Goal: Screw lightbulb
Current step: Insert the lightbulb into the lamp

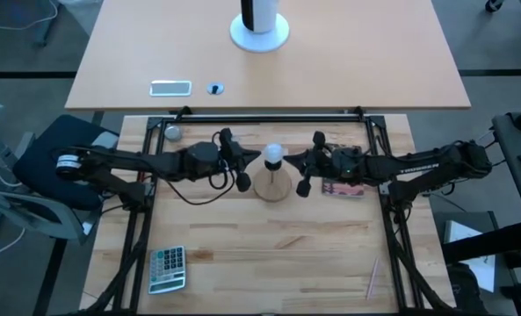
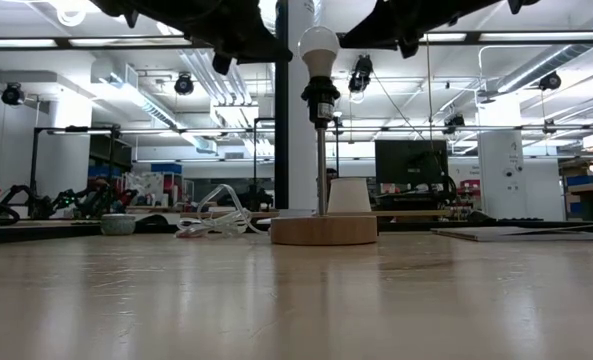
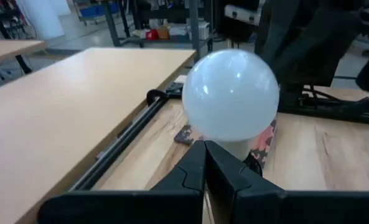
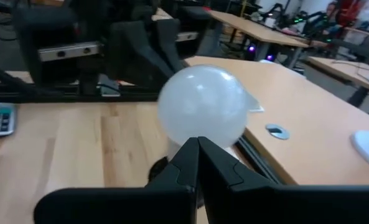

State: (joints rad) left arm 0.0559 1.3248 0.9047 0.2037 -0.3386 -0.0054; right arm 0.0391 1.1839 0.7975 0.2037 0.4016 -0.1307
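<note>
High view: we are looking down on the lightbulb (image 1: 273, 155), sitting atop the round wooden stand (image 1: 272, 187) mid-worktop (image 1: 269, 254). The left claw (image 1: 240, 167) and right claw (image 1: 306, 171) are flanking it, near on either side; from here we cannot tell whether either touches it. Nearby: a calculator (image 1: 167, 268) toward the front left, a small grey tub (image 1: 172, 132) at the rear left, a patterned packet (image 1: 343, 188) under the right arm, a thin stick (image 1: 372, 278) at front right. None is lying between claws and bulb.

Low view: the bulb (image 2: 319, 48) is standing upright in a dark socket (image 2: 321, 98) on a slim post above the wooden disc (image 2: 323, 230). Both arms are hanging dark overhead; neither claw tip is showing clearly here.

Left wrist view: the left claw's fingers (image 3: 190, 174) are pressed together, holding nothing, with the frosted globe (image 3: 230, 94) just beyond their tips.

Right wrist view: the same on this side, fingers (image 4: 187, 168) closed tip to tip and empty, the globe (image 4: 202, 109) just ahead.

Handling, as we judge it: light, smooth, slippery glass, and fragile. We would take hold across the widest part of the globe with gentle pressure, turning without sideways load on the thin post, which could tip the stand. Each arm is crowding the other's approach.
</note>
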